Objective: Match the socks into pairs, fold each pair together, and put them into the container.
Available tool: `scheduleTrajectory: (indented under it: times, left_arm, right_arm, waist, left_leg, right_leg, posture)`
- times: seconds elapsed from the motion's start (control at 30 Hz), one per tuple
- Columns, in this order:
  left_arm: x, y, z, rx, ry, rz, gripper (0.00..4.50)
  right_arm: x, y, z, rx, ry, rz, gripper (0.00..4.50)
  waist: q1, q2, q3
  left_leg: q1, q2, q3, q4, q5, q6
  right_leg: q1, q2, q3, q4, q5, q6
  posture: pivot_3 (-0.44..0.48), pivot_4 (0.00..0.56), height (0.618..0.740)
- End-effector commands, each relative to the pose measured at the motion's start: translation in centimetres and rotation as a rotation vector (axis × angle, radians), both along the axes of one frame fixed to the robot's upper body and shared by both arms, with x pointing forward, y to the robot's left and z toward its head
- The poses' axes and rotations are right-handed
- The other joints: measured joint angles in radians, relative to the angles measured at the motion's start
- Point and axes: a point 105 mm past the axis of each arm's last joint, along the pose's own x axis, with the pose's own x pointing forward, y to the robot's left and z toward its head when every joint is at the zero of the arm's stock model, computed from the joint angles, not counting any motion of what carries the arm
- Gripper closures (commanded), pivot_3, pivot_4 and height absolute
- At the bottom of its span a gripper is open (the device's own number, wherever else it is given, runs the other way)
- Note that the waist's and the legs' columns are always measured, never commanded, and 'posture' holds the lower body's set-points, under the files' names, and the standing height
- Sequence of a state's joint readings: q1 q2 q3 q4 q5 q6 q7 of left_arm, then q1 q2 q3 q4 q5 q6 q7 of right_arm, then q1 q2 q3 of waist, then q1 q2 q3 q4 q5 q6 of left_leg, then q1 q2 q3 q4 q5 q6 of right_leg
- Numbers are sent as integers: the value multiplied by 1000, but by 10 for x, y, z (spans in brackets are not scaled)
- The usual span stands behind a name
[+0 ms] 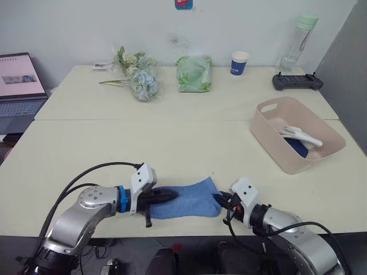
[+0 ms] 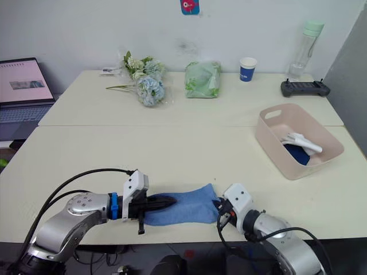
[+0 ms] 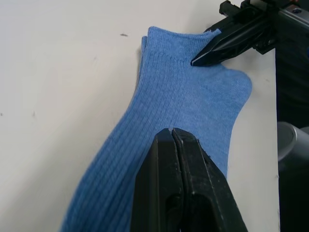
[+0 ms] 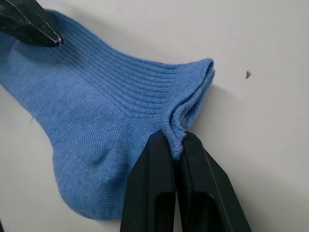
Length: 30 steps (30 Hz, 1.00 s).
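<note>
A light blue pair of socks [image 1: 192, 197] lies flat near the table's front edge, one sock stacked on the other. My left gripper [image 1: 171, 196] is shut, with its tips resting on top of the toe end [image 3: 183, 96]. My right gripper [image 4: 176, 140] is shut on the cuff edge of the light blue socks [image 4: 87, 106], which bunches up between its fingers. At the right stands the pale pink container [image 1: 269, 140]. Inside it lie white socks [image 1: 302, 135] and a dark navy pair [image 1: 298, 148].
Along the back of the table are artificial flowers [image 1: 140, 77], a green bag [image 1: 194, 73], a blue paper cup [image 1: 239, 63], a clear bottle [image 1: 298, 43] and a black controller [image 1: 297, 82]. A laptop [image 1: 20, 86] sits at far left.
</note>
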<state>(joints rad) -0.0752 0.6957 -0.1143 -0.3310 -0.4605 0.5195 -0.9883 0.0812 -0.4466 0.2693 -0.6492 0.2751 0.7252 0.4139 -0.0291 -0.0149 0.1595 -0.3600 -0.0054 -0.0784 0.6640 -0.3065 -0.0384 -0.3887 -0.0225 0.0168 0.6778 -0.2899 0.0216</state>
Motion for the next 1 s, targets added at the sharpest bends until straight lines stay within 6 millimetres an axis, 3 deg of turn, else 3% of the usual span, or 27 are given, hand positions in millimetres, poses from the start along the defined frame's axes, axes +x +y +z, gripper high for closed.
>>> scheduleTrajectory:
  times: [0.03, 0.23, 0.4, 0.53, 0.67, 0.83, 1.0]
  left_arm:
    - [1, -16, 4, -20, -12, -35, 4500]
    - [8, -33, -14, 29, -10, -64, 4500]
    - [15, -38, -39, 107, -21, -94, 4500]
    - [17, -43, -13, -6, -57, -82, 4500]
    - [15, -33, -3, -48, -22, -56, 4500]
    - [16, -7, -25, 101, -23, -20, 4500]
    - [15, -8, -42, 160, -45, -37, 4500]
  right_arm:
    - [0, -3, 28, 26, -71, 18, 4491]
    - [-5, -9, 54, 27, -89, 75, 4491]
    - [-7, -11, 61, 28, -55, 109, 4491]
    - [-5, -13, 60, 12, -31, 118, 4491]
    - [-4, -13, 57, 17, 4, 120, 4491]
    - [-9, -6, 54, 25, 74, 182, 4491]
    - [-8, 17, 51, 54, 158, 255, 4491]
  waist:
    - [0, 0, 0]
    - [-2, 0, 0]
    - [0, -1, 0]
    - [1, -1, 0]
    - [0, -1, 0]
    - [-2, -1, 1]
    - [0, -1, 1]
  left_leg:
    - [0, 0, 0, 0, 0, 0]
    - [0, 0, 0, 0, 0, 0]
    - [-1, -1, -1, 0, 0, 0]
    - [-1, -1, -1, 0, 0, 0]
    - [-1, 0, -2, 0, 0, 0]
    - [-1, 0, -1, 0, 0, 0]
    - [0, -1, -1, 0, 0, 0]
  right_leg:
    - [0, 0, 0, 0, 0, 0]
    - [0, 0, 0, 0, 0, 1]
    - [0, 2, -1, 0, 0, 1]
    - [0, 0, 0, 0, 0, 1]
    - [0, 0, -1, 0, 0, 1]
    - [0, 0, -1, 0, 0, 1]
    - [0, 0, -1, 0, 0, 1]
  posture:
    - [0, 150, 740]
    - [0, 150, 740]
    - [0, 150, 740]
    - [0, 150, 740]
    - [0, 150, 740]
    - [0, 150, 740]
    - [0, 150, 740]
